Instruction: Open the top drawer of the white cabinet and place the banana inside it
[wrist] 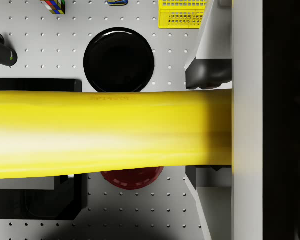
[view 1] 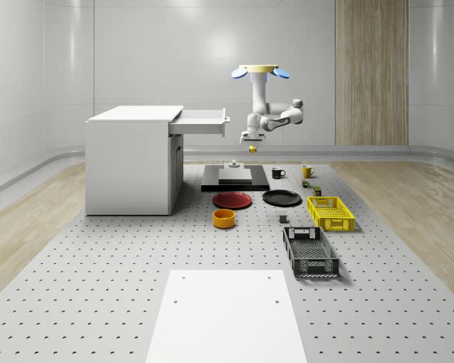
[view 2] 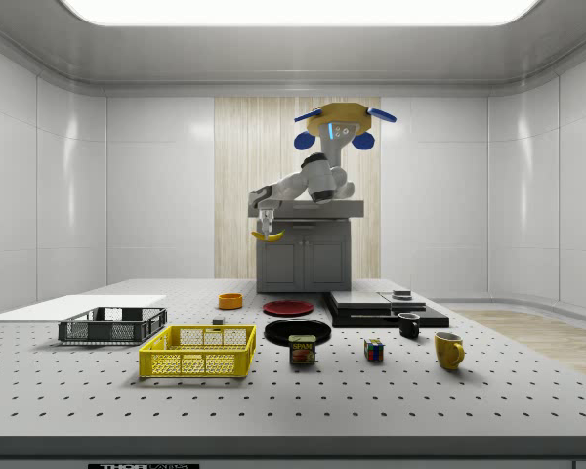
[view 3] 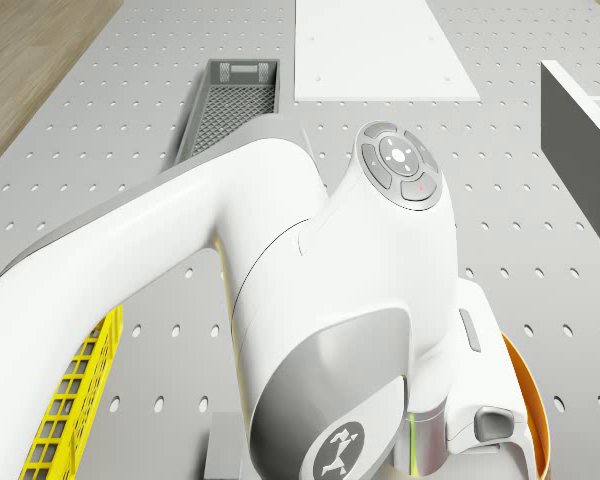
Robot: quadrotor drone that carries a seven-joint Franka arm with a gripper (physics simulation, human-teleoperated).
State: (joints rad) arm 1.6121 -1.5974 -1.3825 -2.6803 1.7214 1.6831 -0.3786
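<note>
Banana (wrist: 110, 132): clamped in my gripper (view 1: 251, 145); I hover beside the pulled-out top drawer (view 1: 203, 121), too low for lowering it in.

This is a simulated robotics test lab: a big perforated table (view 1: 98, 265) fills the lower frame, pale wall panels (view 1: 136, 53) stand across the top, and a white cabinet (view 1: 132, 162) stands at centre left.
</note>
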